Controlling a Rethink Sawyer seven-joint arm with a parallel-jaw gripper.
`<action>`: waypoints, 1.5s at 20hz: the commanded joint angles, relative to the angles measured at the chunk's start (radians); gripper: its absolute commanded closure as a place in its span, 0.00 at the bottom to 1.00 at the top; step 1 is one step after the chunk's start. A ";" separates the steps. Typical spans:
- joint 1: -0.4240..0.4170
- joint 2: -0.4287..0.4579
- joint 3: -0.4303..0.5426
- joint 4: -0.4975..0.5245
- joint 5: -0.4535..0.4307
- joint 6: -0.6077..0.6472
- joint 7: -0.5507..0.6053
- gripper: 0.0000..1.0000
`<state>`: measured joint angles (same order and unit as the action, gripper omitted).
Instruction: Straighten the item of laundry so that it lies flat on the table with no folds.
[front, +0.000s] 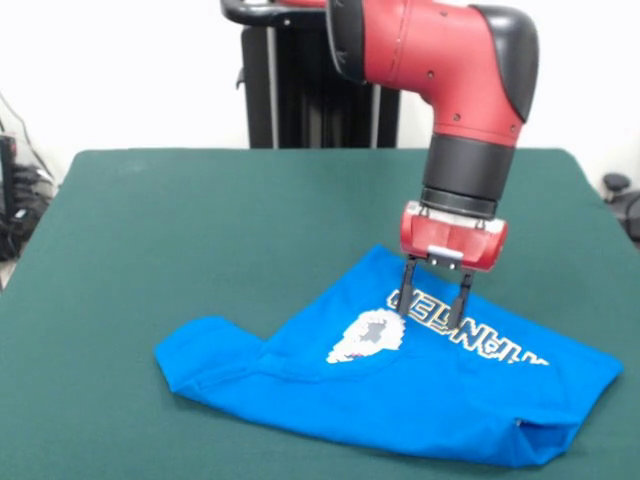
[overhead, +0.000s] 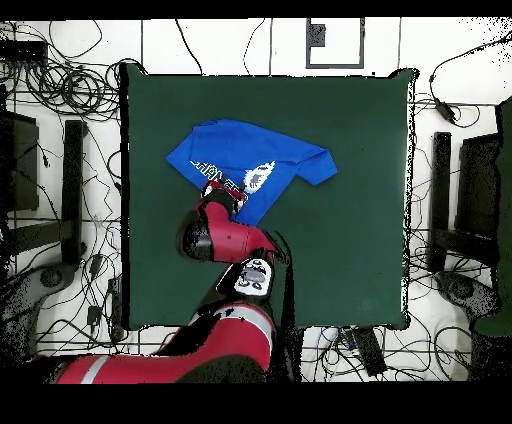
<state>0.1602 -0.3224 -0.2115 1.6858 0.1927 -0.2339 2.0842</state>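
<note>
A: Shirt (front: 400, 385) — where's it sit w/ respect to the counter (front: 200, 220)?

B: Bright blue tee, lying on the green counter cloth. In the front view it's toward the near edge and off to the right side of the counter, w/ lots of bare green around it on the far and left sides. In the overhead view it lies nearer the counter's top edge, left of the counter's middle.

A: Flat?

B: No. Folded over itself, rough triangle shape, one sleeve sticking out at the left in the front view. Print side is up in part: white pixel graphic and some white letters show, the letters partly covered by the fold. A doubled-up edge shows at the shirt's near right corner.

A: Claw (front: 434, 301)?

B: Pointing down at a tilt over the shirt, right at the printed letters, near the shirt's far edge. Two dark fingers (front: 409, 290) stand apart w/ a gap btw them, tips down at the cloth. Can't tell if the tips touch the cloth or sit just above it. No cloth seen pinched btw them.

A: Arm?

B: Red and black, comes down from above onto the shirt; the overhead view shows it reaching up from the counter's bottom edge to the shirt's lower edge.
</note>
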 joint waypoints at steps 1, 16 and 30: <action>0.023 0.077 0.101 0.059 0.006 -0.044 0.195 0.00; 0.014 0.114 0.117 0.051 0.000 -0.070 0.192 0.00; -0.010 0.117 0.138 0.077 -0.053 -0.089 0.186 0.00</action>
<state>0.1624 -0.2854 -0.2093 1.6908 0.1748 -0.3076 2.0842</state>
